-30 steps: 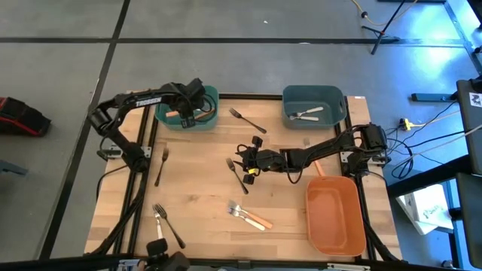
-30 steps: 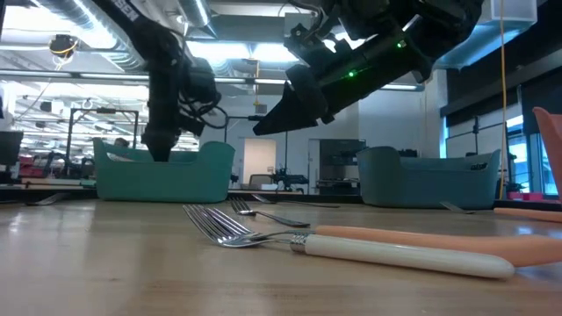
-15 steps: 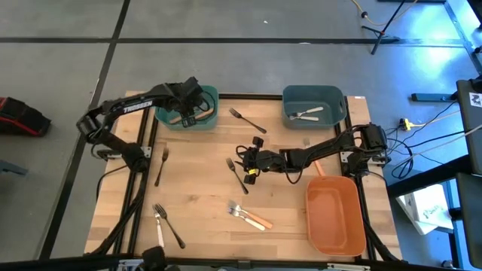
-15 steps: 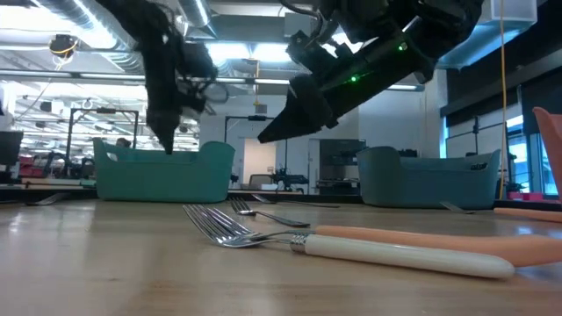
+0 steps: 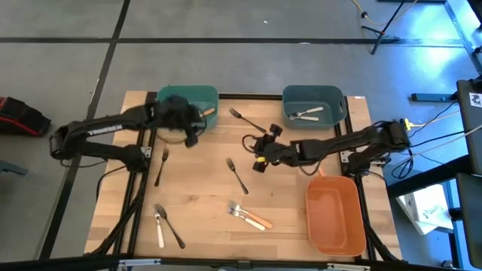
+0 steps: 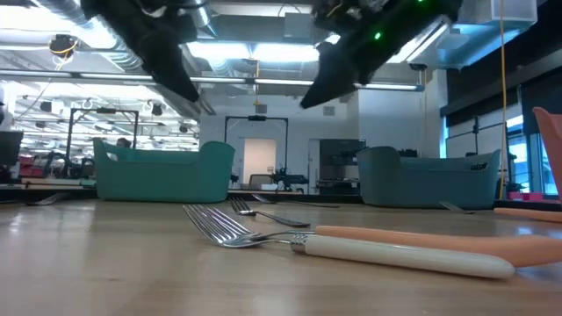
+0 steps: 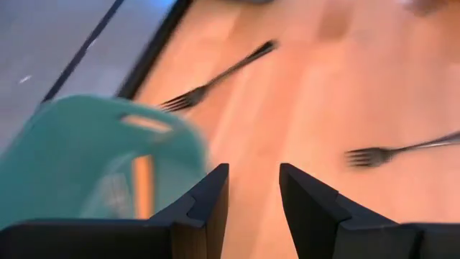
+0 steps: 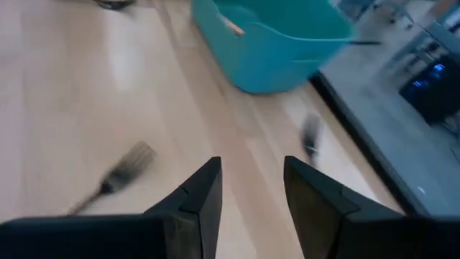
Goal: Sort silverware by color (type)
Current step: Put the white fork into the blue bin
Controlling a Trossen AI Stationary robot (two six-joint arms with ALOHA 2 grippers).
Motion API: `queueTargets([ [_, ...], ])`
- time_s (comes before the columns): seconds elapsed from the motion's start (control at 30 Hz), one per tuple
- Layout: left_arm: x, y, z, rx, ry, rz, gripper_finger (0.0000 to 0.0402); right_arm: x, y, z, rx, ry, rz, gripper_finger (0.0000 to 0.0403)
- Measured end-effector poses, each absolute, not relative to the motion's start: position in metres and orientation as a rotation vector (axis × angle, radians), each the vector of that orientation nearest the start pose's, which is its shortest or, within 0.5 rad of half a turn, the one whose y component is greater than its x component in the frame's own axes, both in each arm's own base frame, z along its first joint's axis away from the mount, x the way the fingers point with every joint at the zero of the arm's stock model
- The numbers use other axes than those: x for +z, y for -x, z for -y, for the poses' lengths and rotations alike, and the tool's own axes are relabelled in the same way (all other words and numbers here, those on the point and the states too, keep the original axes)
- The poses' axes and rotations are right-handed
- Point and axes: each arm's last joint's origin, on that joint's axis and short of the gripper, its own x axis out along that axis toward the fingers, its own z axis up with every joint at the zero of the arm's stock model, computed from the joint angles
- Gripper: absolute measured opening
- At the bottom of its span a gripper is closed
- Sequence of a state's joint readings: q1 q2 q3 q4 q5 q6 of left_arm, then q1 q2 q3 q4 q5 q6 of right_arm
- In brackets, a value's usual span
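My left gripper (image 5: pixel 190 132) (image 7: pixel 254 194) hangs open over the near rim of the teal bin (image 5: pixel 188 105) at the far left, with nothing between its fingers. An orange-handled piece (image 5: pixel 207 111) lies in that bin. My right gripper (image 5: pixel 260 156) (image 8: pixel 251 187) is open and empty above the table's middle. A dark fork (image 5: pixel 237 175) lies flat on the table just nearer than the right gripper. More silverware lies flat on the wood: a dark fork (image 5: pixel 247 120) far centre, another dark fork (image 5: pixel 160 165) at the left, and a cream and an orange-handled fork (image 5: pixel 248 217) side by side near the front.
A blue-grey bin (image 5: pixel 312 105) at the far right holds cream-handled pieces. An orange bin (image 5: pixel 335 214) stands at the near right. A cream-handled fork (image 5: pixel 160 226) and a dark one (image 5: pixel 172 229) lie near the front left corner. Bare wood lies between the forks.
My left gripper has risen out of the teal bin and drawn back over its near rim, tipping from pointing down to a slant. My right gripper has risen and pulled toward the table's right and far side. The dark fork below it has stayed on the table.
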State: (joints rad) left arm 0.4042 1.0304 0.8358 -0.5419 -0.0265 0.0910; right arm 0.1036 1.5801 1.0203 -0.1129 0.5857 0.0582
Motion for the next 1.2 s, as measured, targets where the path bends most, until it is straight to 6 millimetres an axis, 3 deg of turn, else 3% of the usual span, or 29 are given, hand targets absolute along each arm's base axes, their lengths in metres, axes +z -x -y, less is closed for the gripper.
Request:
queueTargets([
  [0.23, 0.230, -0.199, -0.039, 0.205, 0.102, -0.585, 0.0119, 0.260, -0.297, 0.012, -0.595, 0.095, -0.745, 0.0137],
  [0.53, 0.197, -0.200, 0.002, 0.025, 0.111, -0.425, 0.0119, 0.277, -0.252, 0.075, -0.738, -0.114, -0.917, 0.0137],
  [0.77, 0.186, -0.195, 0.010, 0.049, 0.098, -0.430, 0.0119, 0.286, -0.225, 0.111, -0.801, -0.266, -1.070, 0.0137],
  [1.0, 0.185, -0.195, 0.009, 0.087, 0.086, -0.428, 0.0119, 0.279, -0.197, 0.143, -0.910, -0.416, -1.152, 0.0137],
  [1.2, 0.185, -0.195, 0.008, 0.105, 0.085, -0.426, 0.0119, 0.273, -0.187, 0.153, -0.929, -0.478, -1.160, 0.0137],
])
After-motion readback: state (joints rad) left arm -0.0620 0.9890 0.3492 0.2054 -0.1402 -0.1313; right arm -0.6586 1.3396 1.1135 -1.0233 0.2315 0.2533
